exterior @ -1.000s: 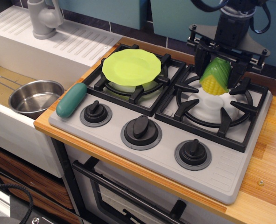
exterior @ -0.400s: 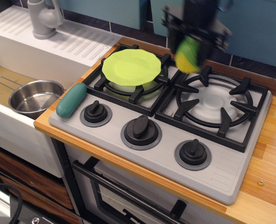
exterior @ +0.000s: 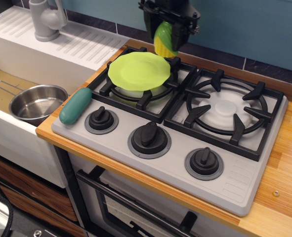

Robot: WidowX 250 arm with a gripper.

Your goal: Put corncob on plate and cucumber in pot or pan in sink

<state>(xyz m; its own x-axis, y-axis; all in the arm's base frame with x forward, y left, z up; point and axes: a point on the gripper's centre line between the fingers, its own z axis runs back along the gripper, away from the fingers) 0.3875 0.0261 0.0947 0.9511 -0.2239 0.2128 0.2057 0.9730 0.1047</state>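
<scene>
My gripper (exterior: 166, 37) is shut on the corncob (exterior: 165, 39), yellow kernels with a green husk, and holds it in the air just above the far right rim of the lime-green plate (exterior: 138, 70). The plate rests on the left burner. The dark teal cucumber (exterior: 75, 105) lies on the front left corner of the stove top. The steel pot (exterior: 36, 102) with its wire handle sits in the sink (exterior: 0, 81) at the left.
A grey faucet (exterior: 46, 19) and ribbed white drainboard (exterior: 81, 44) stand at the back left. Three black knobs (exterior: 149, 136) line the stove's front. The right burner (exterior: 227, 111) has black grates. A wooden counter (exterior: 284, 168) runs at the right.
My gripper lifted the corncob off the right burner and carried it left, to above the plate's far rim. Plate, cucumber and pot have not moved.
</scene>
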